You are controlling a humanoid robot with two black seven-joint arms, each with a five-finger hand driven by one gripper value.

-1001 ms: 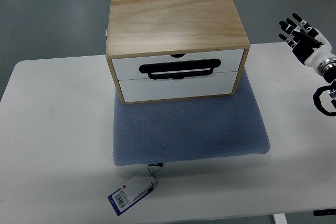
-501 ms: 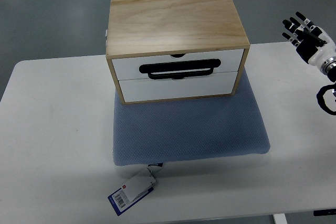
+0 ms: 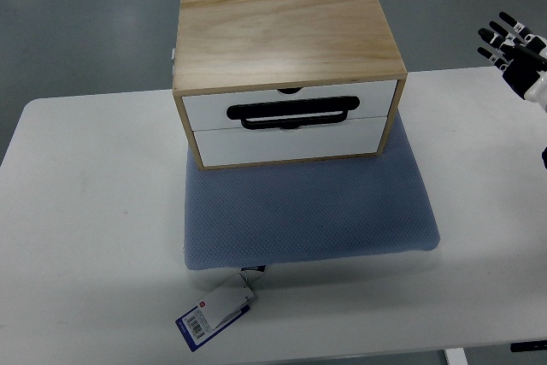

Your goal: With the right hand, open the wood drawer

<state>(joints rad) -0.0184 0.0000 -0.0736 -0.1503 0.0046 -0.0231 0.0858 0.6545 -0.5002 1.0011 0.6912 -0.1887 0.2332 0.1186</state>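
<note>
Right hand (image 3: 518, 54) up at the far right edge, fingers spread, gripping nothing. Wood drawer (image 3: 289, 109) well off to its left, shut, on the blue mat (image 3: 308, 215).

Wood drawer box (image 3: 286, 66): pale wood, upright on blue mat.
Drawers: two white fronts, both closed.
Handle (image 3: 291, 112): black, on upper front.

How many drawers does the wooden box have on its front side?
2. The upper drawer carries the black handle; the lower drawer sits directly beneath it. Both look closed.
</note>
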